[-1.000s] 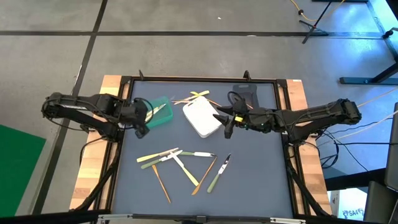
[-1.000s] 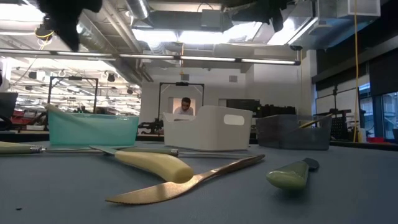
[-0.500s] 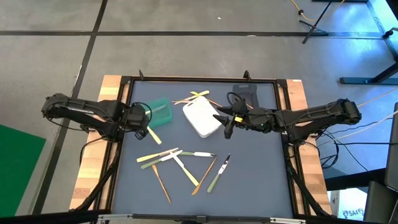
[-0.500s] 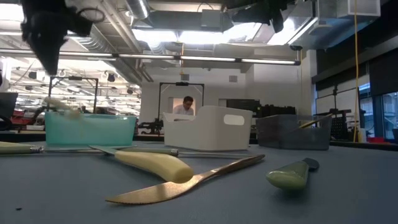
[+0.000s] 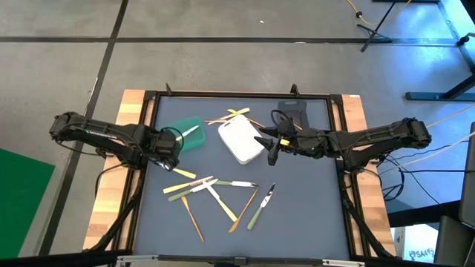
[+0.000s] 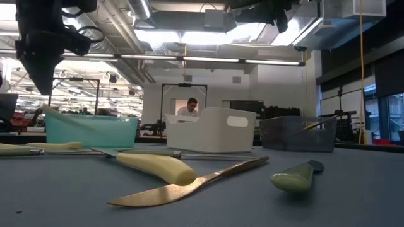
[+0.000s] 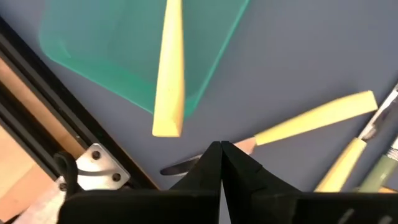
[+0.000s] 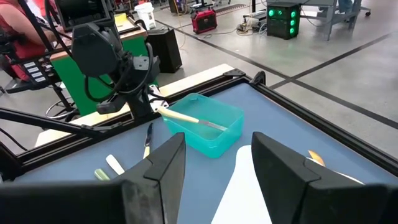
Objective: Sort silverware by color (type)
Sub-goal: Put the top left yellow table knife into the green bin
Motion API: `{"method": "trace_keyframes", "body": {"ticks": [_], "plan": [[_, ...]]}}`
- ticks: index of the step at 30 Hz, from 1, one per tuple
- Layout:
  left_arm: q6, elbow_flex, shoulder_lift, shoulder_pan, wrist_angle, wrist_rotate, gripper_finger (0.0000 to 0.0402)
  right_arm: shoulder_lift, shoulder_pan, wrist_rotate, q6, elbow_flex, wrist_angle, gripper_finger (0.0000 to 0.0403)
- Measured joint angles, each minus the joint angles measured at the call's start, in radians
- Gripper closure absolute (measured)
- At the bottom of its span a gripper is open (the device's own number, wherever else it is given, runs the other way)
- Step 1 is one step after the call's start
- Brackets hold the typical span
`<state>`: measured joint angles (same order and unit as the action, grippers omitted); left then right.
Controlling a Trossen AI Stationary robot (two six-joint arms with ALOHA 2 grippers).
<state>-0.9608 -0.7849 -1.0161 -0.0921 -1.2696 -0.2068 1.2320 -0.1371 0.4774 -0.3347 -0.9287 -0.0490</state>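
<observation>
My left end effector (image 5: 168, 153) hangs just off the near corner of the green bin (image 5: 185, 136), fingers pressed together on nothing, above the worktop (image 5: 297, 215). My right end effector (image 5: 270, 150) hovers beside the white bin (image 5: 241, 139), on the side away from the green bin, fingers spread and empty.

The worktop's black frame (image 5: 146, 141) runs close behind my left arm, so room there is tight; toward the near edge, past the green bin, the dark mat lies open on both flanks of the scattered silverware (image 5: 219, 196).

The green bin holds one pale yellow knife (image 5: 190, 133), propped on its rim with the handle sticking out. Another yellow piece (image 5: 184, 172) lies on the mat just near-side of that bin. Beyond the white bin sits a grey bin (image 5: 295, 113), and a few utensils (image 5: 234, 115) lie on the mat between it and the green bin. What the white and grey bins contain I cannot tell.
</observation>
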Motion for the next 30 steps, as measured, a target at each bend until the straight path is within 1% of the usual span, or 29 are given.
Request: {"method": "trace_keyframes", "body": {"ticks": [6,9,13,16,19,23,27,30], "plan": [[0.002,0.000,0.000,0.000,0.008,0.061,0.0399,0.000,0.000,0.000,0.000,0.000,0.000,0.0230],[0.045,0.000,0.000,0.000,0.018,0.108,0.0399,0.000,0.000,0.000,0.000,0.000,0.000,0.0230],[0.123,0.000,0.000,0.000,0.103,0.181,0.0399,0.000,0.000,0.000,0.000,0.000,0.001,0.0230],[0.182,0.000,0.000,0.000,0.215,0.214,0.0394,0.000,0.000,0.000,0.000,0.000,0.001,0.0230],[0.213,0.000,0.000,0.000,0.302,0.225,0.0368,0.000,0.000,0.000,0.000,0.000,0.001,0.0230],[0.265,0.000,-0.026,0.000,0.353,0.225,0.0316,0.000,0.000,0.000,0.000,0.000,0.002,0.0230],[0.403,0.000,-0.071,-0.014,0.384,0.224,0.0272,0.000,0.000,0.000,0.000,0.000,0.008,0.0230],[0.530,0.000,-0.117,-0.041,0.408,0.224,0.0254,0.000,0.000,0.000,0.000,0.000,0.022,0.0230]]}}
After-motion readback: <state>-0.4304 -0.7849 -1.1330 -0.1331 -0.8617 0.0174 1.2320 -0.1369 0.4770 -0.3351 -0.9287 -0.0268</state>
